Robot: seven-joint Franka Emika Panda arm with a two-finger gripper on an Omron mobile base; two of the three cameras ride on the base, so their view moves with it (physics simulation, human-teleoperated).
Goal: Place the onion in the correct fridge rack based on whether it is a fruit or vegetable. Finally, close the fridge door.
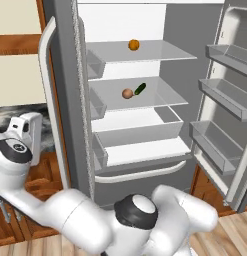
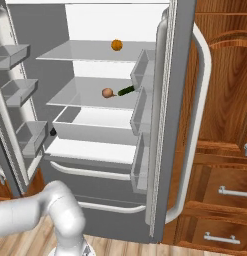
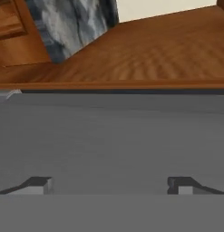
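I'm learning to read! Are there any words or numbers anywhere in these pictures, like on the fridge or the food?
None: there is no word, number, label or sign to read here.
The fridge door and its handle are plain.
The onion, the cucumber and the orange fruit carry no sticker.
The fridge rack is bare of print.
The gripper shows no marking either.

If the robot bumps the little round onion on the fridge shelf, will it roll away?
Probably yes. The onion looks like a smooth ball on a flat shelf, so a nudge would likely set it rolling. The cucumber lying right beside it might stop it on that side. It looks small, so it is probably light and easy to push.
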